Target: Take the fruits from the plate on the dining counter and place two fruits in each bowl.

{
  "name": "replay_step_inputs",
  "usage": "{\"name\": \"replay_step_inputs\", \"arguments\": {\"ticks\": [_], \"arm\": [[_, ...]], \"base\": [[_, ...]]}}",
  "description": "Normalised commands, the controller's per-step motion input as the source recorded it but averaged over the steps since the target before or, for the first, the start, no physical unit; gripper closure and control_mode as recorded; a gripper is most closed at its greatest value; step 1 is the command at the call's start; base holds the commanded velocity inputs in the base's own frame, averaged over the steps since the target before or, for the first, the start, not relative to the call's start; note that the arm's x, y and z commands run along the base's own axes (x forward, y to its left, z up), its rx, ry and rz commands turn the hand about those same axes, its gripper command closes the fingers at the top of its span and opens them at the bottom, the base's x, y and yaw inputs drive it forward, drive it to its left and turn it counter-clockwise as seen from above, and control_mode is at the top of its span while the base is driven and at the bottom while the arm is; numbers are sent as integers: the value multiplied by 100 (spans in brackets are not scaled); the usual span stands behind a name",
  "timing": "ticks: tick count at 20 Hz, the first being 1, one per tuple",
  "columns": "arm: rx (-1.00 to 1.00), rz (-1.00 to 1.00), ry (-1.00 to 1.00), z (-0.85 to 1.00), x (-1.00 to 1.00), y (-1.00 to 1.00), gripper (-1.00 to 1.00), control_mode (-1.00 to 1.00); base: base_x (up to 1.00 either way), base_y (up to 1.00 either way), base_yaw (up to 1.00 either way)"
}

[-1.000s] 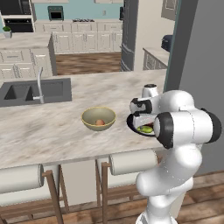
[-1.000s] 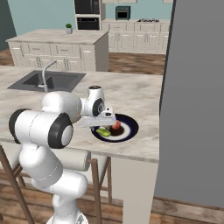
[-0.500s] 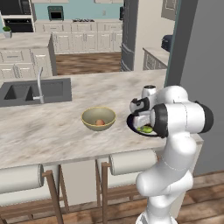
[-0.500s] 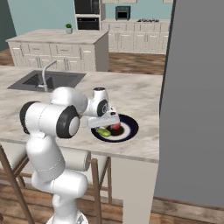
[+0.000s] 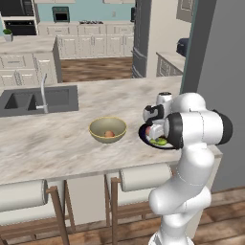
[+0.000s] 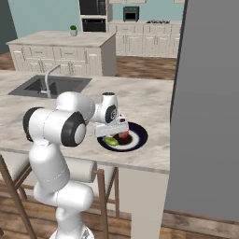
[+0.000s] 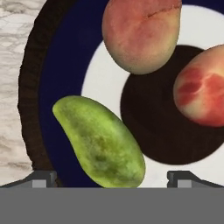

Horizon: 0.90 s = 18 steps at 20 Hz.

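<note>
On the dining counter (image 5: 57, 143) lies the dark navy plate (image 6: 138, 138) with its pale ring (image 7: 103, 78). It carries a green oblong fruit (image 7: 100, 142) and two reddish fruits (image 7: 140, 33) (image 7: 201, 85). My gripper (image 7: 114, 179) hangs open just above the plate, and the green fruit lies between its fingertips (image 7: 41, 178), untouched. From the base views the gripper (image 6: 115, 131) (image 5: 153, 129) covers part of the plate (image 5: 145, 135). Left of the plate stands the tan-yellow bowl (image 5: 108, 129) with one reddish fruit (image 5: 109, 134) inside.
A sink (image 5: 38, 98) with a faucet (image 5: 44, 91) is set into the counter at the far left. A tall grey wall (image 5: 220, 62) rises close to the plate's right. Stools (image 5: 143, 177) stand under the counter's front edge.
The arm's elbow has swung in closer over the plate while the hand stays low above the fruits. The jaws remain open.
</note>
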Motion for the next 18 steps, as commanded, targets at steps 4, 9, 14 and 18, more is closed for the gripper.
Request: {"name": "replay_step_inputs", "arguments": {"ticks": [4, 9, 14, 18], "arm": [[0, 1, 0, -13, -4, 11, -100, -100], [0, 0, 0, -8, 17, 15, -100, -100], [0, 1, 0, -12, 29, 0, -100, -100], [0, 0, 0, -34, 0, 0, -100, -100]], "base": [[0, 0, 0], [0, 0, 0], [0, 0, 0], [0, 0, 0]]}}
